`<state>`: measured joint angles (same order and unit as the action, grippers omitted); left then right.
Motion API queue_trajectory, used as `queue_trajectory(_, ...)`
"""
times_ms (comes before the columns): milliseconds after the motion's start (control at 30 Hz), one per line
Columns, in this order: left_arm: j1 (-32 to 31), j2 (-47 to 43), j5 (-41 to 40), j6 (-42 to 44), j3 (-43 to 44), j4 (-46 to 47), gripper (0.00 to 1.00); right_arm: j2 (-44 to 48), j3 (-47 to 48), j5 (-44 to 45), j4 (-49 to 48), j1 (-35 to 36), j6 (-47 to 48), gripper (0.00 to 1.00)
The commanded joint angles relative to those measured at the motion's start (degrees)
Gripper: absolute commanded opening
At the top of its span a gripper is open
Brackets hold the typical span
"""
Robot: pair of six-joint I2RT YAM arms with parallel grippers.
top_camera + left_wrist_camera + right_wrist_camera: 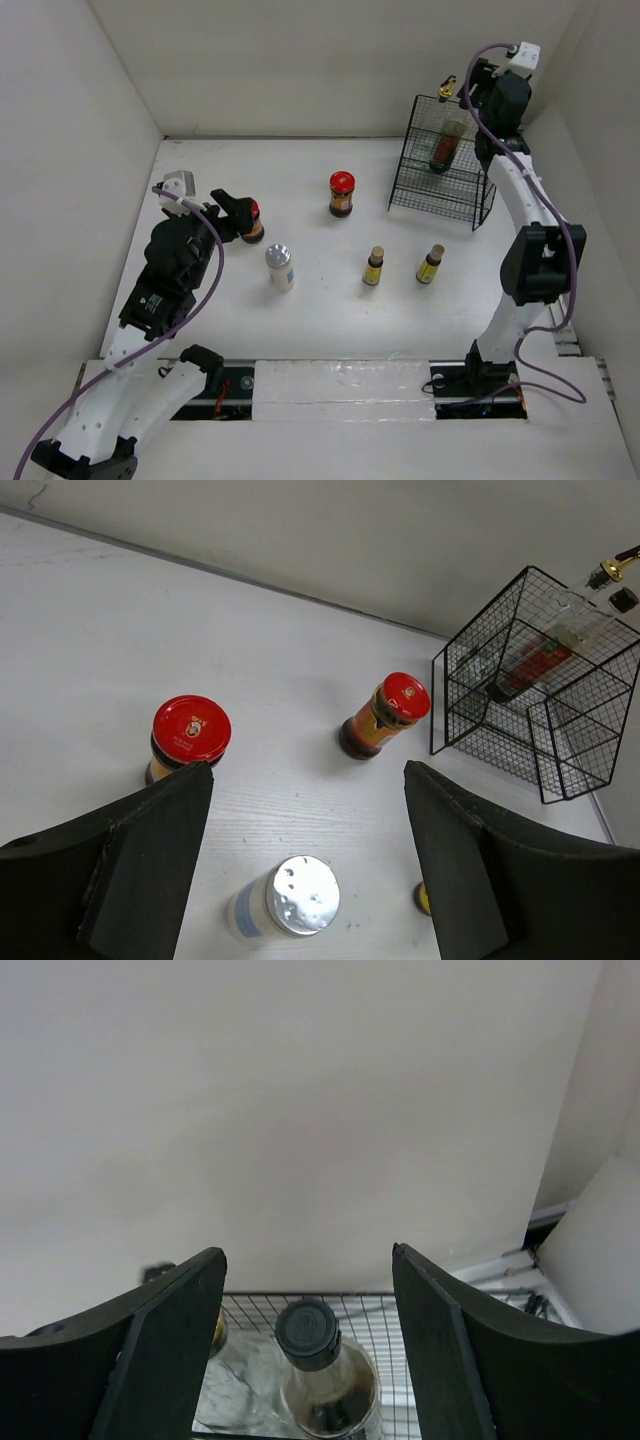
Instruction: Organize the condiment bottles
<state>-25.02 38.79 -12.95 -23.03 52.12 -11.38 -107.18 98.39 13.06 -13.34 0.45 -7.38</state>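
We find bare table (295,180) between the left red-capped jar (252,222) and the middle red-capped jar (342,193). The white shaker (280,267), left yellow bottle (373,266) and right yellow bottle (430,264) stand across the middle. The wire basket (430,195) fills the far right corner.

**Black wire basket (436,196) on a white table (320,325), walled on three sides.**
The basket stood at the far right of the table, near the corner where the back wall (320,60) met the right wall (610,230). It was a tiered rack of thin black mesh, tall at the far side and stepping down to a lower near section. The tabletop was pale with a faint grain. A left wall (60,180) closed the other side.
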Motion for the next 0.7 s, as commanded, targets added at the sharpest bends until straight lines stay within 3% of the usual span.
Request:
queue_trajectory(0,0.32,-0.82,0.47,0.53,0.97,2.41,0.73,6.97,0.05,-2.85,-0.99,-1.06,-2.20,0.73)
queue_trajectory(67,0.32,-1.34,0.47,0.53,0.97,2.41,0.73,10.47,-1.78,-6.01,0.42,-1.06,-3.08,0.71)
queue_trajectory(100,0.32,-1.34,0.47,0.53,0.97,2.41,0.73,11.80,-2.58,-8.55,1.99,-1.06,-3.69,0.63)
queue_trajectory(133,0.32,-1.34,-0.84,-0.08,0.97,2.41,0.73,12.95,-3.20,-15.10,3.40,-0.45,-4.39,0.50)
queue_trajectory(167,0.32,-1.34,-1.37,-0.09,0.97,2.41,0.73,14.09,-5.12,-18.56,4.63,0.60,-4.40,0.16)
queue_trajectory(233,0.32,-1.34,-2.86,-0.79,0.97,1.80,0.73,18.82,-9.85,-26.63,6.04,4.97,-3.27,0.01)
queue_trajectory(367,0.32,-1.34,-4.62,-1.32,0.97,1.19,0.71,21.22,-15.58,-34.03,8.69,13.42,1.39,0.01)
queue_trajectory(433,0.32,-0.29,-5.15,-2.02,0.97,0.49,0.71,21.92,-19.26,-38.26,8.69,19.74,3.49,0.10)
queue_trajectory(467,0.32,-0.29,-5.16,-2.54,1.58,0.48,0.71,21.92,-20.16,-39.94,9.73,21.85,4.29,0.16)
queue_trajectory(500,0.32,-0.29,-5.94,-2.55,1.58,-0.04,0.73,21.40,-20.95,-42.04,10.70,26.14,5.26,0.32)
queue_trajectory(533,0.32,-0.29,-5.95,-2.55,1.58,-0.05,0.73,21.39,-22.70,-42.06,11.75,28.44,6.40,0.42)
queue_trajectory(667,0.32,-0.81,-7.35,-3.08,1.58,-0.05,0.79,22.09,-29.12,-38.38,16.94,39.17,13.69,0.66)
